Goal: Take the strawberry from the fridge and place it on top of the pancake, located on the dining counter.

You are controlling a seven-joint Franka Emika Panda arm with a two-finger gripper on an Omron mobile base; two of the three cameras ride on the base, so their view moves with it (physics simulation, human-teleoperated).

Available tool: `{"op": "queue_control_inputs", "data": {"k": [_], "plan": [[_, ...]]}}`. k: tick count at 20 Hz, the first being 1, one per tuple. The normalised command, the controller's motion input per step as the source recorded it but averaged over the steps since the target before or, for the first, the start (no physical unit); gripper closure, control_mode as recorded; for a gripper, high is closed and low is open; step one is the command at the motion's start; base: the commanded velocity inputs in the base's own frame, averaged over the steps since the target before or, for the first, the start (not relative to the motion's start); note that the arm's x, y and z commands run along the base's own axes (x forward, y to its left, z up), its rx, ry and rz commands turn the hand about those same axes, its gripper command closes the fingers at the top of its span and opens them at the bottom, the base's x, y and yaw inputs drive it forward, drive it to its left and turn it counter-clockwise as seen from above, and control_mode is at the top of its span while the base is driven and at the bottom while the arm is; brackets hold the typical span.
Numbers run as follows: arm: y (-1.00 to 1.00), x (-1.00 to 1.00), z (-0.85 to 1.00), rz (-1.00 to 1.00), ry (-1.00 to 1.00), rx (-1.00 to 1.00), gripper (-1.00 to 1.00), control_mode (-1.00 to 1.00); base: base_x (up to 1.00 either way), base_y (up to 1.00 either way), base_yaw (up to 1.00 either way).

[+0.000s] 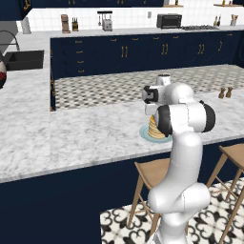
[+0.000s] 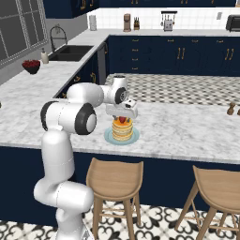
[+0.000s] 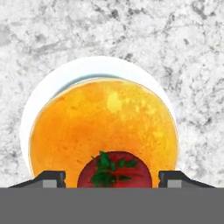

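The strawberry (image 3: 114, 169) sits on top of the pancake (image 3: 104, 131), its green leafy cap facing the hand camera, and the gripper (image 3: 112, 179) hangs right above it with its jaws spread wide, one dark fingertip (image 3: 49, 179) on either side of the fruit and clear gaps between each tip and the red skin, so nothing is gripped. The stack rests on a pale plate (image 2: 108, 137) on the marble dining counter (image 2: 187, 131), above a wooden stool (image 2: 115, 176). In the right base view the strawberry (image 2: 123, 120) shows as a red dot on the pancake (image 2: 122, 130) just under the hand
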Motion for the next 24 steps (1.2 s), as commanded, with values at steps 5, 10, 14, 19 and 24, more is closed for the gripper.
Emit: {"op": "queue_control_inputs", "data": {"k": [5,10,14,19,24], "plan": [[0.00,-0.06,0.00,0.00,-0.05,0.00,-1.00,-1.00,0.00,0.00,0.00],[0.24,-0.76,0.37,0.00,-0.26,-0.03,-1.00,-1.00,0.00,0.00,0.00],[0.66,-1.00,0.58,0.02,-0.27,-0.08,-1.00,-1.00,0.00,0.00,0.00],[0.97,-1.00,0.33,0.15,-0.19,-0.13,-1.00,-1.00,0.00,0.00,0.00],[0.76,-1.00,0.38,0.16,-0.24,-0.11,-1.00,-1.00,0.00,0.00,0.00]]}}
